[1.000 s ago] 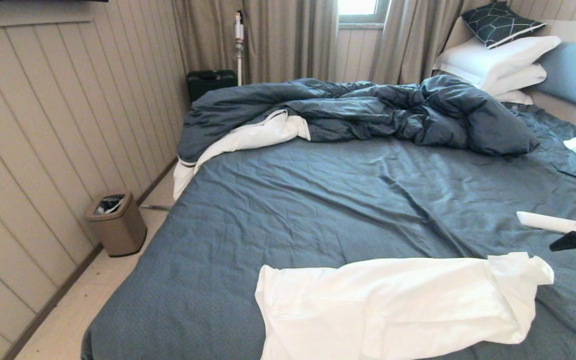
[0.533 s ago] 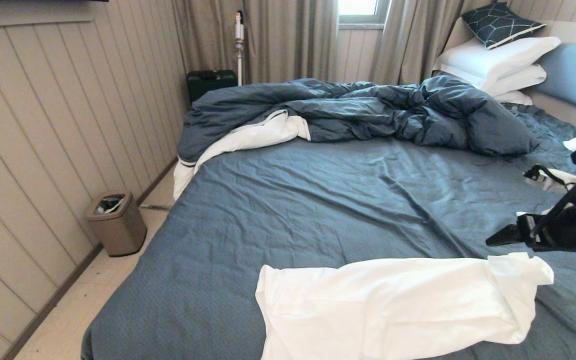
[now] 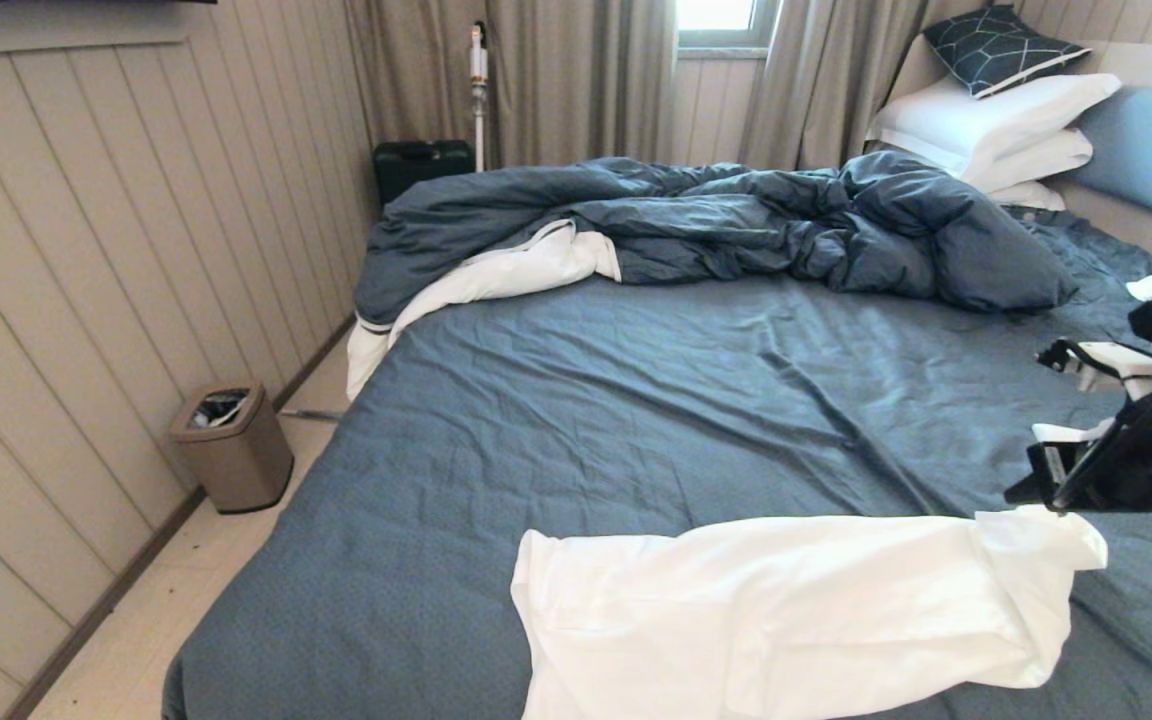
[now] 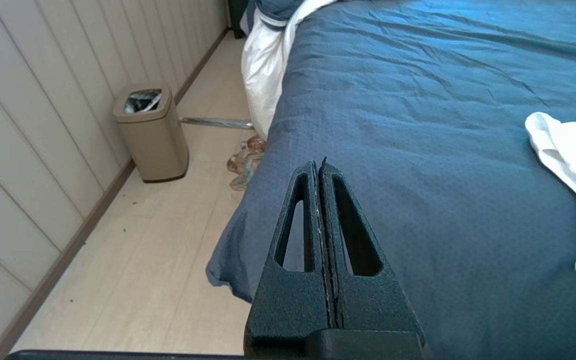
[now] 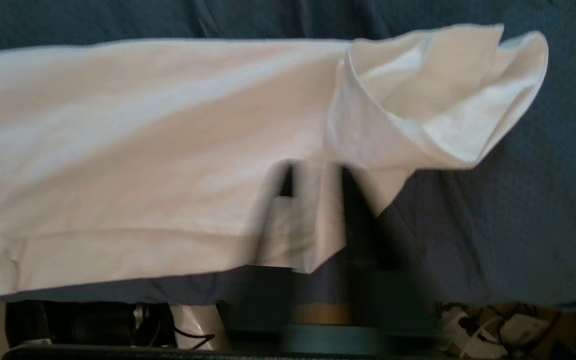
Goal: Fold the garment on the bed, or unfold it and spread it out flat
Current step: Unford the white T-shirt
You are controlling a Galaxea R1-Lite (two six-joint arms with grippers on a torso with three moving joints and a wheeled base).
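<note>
The white garment [image 3: 786, 610] lies rumpled on the near part of the bed [image 3: 636, 400], toward five o'clock in the head view. The right gripper [image 3: 1021, 492] hangs at the garment's raised corner at about four o'clock, its two fingers a narrow gap apart over the cloth edge; whether it grips the fabric I cannot tell. The left gripper [image 4: 320, 170] sits fully closed and empty above the bed's near edge.

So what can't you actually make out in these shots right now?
- Right gripper, right wrist view: motion blur smears the fingers, so whether they pinch the white garment is unclear.
- Arm behind the right gripper, head view: cut off by the frame's right edge.
- Garment, head view: its near part runs off the bottom edge.
- Left gripper: shut over the bed corner; absent from the head view.
</note>
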